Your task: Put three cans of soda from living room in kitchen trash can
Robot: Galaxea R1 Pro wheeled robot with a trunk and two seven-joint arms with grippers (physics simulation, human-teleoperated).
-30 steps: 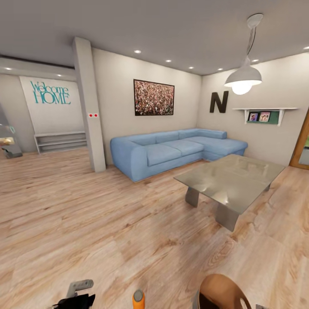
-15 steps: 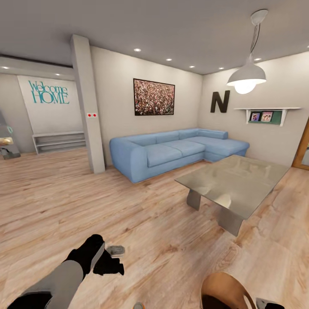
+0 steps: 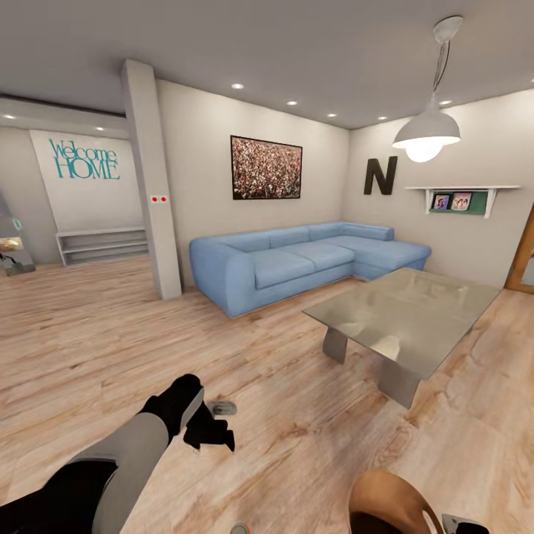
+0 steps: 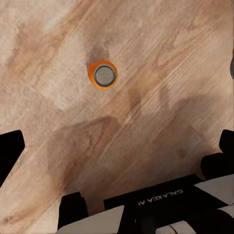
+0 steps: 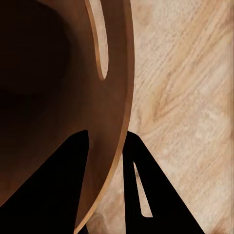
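Note:
An orange soda can (image 4: 103, 74) stands upright on the wood floor, its silvery top facing the left wrist camera. In the head view only the can's top (image 3: 239, 529) peeks over the bottom edge. My left gripper (image 3: 208, 429) hangs open above the floor with nothing between its fingers (image 4: 10, 155); the can lies well beyond them. The trash can (image 3: 386, 502), coppery brown inside, sits at the head view's lower right. My right gripper (image 5: 105, 195) is shut on the trash can's rim (image 5: 124, 87), one finger inside and one outside. The other two cans are out of view.
A long light-blue sofa (image 3: 297, 259) runs along the far wall, with a glass-topped low table (image 3: 404, 315) in front of it to the right. A grey pillar (image 3: 152, 185) stands left of the sofa, with low shelves (image 3: 104, 245) beyond. Wood floor stretches ahead.
My left arm has come up into the head view and reached forward and to the right over the floor. The orange can has slipped to the picture's bottom edge as I moved forward.

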